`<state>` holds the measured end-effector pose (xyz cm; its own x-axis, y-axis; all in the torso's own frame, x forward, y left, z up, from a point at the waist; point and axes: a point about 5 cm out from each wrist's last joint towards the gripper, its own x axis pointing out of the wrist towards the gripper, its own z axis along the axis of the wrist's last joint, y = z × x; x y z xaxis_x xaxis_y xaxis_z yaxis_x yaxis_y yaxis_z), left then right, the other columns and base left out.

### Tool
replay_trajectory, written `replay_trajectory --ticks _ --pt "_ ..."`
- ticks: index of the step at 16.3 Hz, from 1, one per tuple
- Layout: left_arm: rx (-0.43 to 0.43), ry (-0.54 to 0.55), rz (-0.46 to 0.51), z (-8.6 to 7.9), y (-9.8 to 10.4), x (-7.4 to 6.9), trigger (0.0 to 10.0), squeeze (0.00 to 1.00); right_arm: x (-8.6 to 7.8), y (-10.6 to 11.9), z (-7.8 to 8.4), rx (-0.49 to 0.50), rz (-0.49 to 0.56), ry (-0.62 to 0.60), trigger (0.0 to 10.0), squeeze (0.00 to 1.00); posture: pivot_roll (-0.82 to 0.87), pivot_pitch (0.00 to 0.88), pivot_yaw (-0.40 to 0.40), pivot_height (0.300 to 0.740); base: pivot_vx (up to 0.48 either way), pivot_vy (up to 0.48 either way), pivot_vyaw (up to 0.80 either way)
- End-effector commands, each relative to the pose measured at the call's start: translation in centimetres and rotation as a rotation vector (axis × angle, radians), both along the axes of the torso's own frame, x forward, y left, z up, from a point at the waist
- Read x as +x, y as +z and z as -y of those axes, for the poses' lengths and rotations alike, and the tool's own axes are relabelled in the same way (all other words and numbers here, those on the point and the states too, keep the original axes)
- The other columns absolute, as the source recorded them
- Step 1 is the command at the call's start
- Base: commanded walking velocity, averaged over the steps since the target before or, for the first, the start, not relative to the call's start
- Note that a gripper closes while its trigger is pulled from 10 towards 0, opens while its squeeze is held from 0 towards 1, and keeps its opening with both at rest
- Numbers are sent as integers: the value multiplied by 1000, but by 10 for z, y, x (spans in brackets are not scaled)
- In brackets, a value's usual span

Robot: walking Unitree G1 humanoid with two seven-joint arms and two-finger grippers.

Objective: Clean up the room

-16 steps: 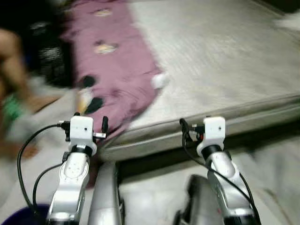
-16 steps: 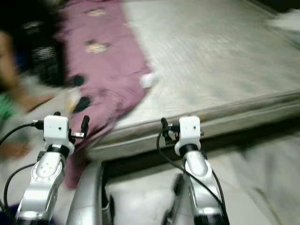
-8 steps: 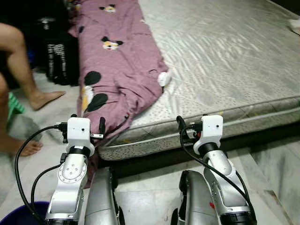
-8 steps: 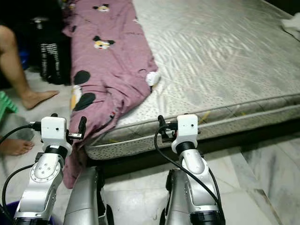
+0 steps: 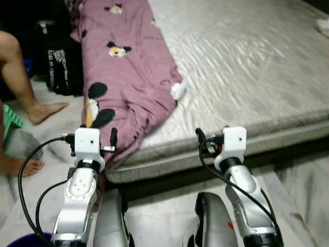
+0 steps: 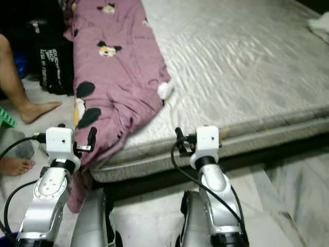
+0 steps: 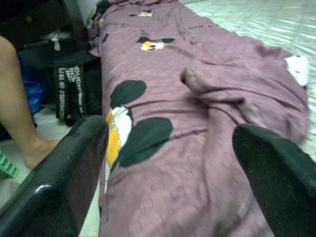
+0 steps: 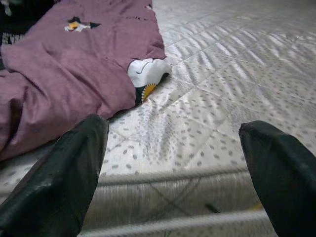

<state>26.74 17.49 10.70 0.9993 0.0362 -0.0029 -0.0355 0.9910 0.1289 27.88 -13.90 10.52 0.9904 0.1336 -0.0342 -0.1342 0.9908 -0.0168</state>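
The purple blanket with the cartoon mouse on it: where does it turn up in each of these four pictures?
Left eye view: purple blanket runs down the mattress's left side and over its edge.
Right eye view: the same strip, upper left of centre.
Left wrist view: close up between the open left gripper fingers.
Right wrist view: beyond the open right gripper, beside bare mattress.
Shared landmark: the white patch at the blanket's edge.

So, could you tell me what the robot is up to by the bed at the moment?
The robot stands at the edge of a bare grey quilted mattress, both arms raised in front of it and holding nothing. The left gripper, jaws open, points at a purple cartoon-print blanket that lies along the mattress's left side and hangs over its edge. The right gripper, jaws open too, faces the mattress edge. A person's bare legs are on the floor at left.
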Motion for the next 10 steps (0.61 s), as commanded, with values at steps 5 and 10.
replay_trajectory --ticks 5,10 --pt "-18 3 -9 -1 0 1 10000 0 0 0 -1 7 -3 5 10000 0 28 96 -3 530 202 0 0" --pt "-58 122 -21 -9 -2 4 10000 0 -1 -2 0 7 -8 3 10000 0 22 92 -5 530 0 0 0"
